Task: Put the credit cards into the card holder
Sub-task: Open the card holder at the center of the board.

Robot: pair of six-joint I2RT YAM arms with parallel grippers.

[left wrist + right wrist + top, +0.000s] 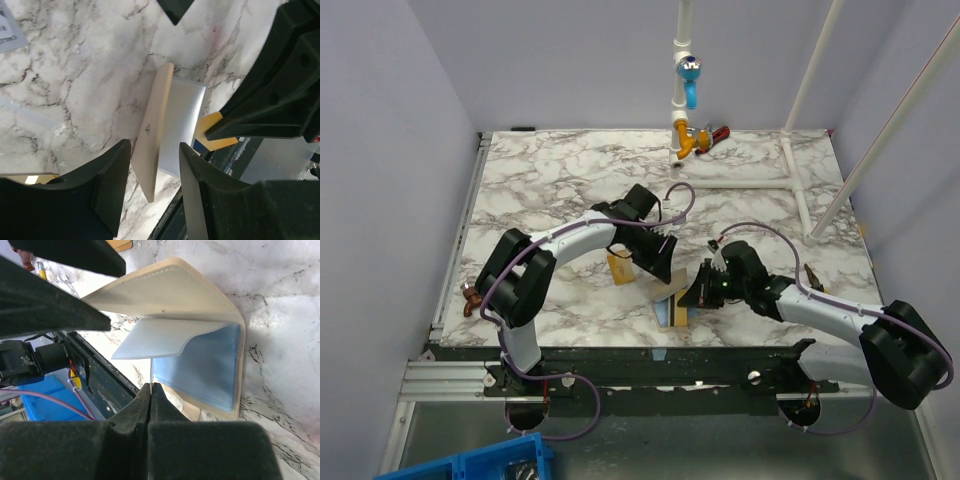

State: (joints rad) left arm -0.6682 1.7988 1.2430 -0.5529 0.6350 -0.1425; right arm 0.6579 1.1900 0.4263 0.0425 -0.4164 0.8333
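Robot lab: marble-look table [550, 170], plain walled enclosure, PVC frame [798, 185], blue bin [470, 465].

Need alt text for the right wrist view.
Open beige card holder with light-blue lining lies on the marble table near its edge. The right tool, shut, pinches a thin card seen edge-on, at its pocket. The left tool looms dark at top left.

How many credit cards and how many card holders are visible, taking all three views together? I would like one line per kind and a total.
Cards: 3: gold-orange card, pale card, thin card pinched edge-on by the right gripper
Card holder: 1, lying open
Total: 4
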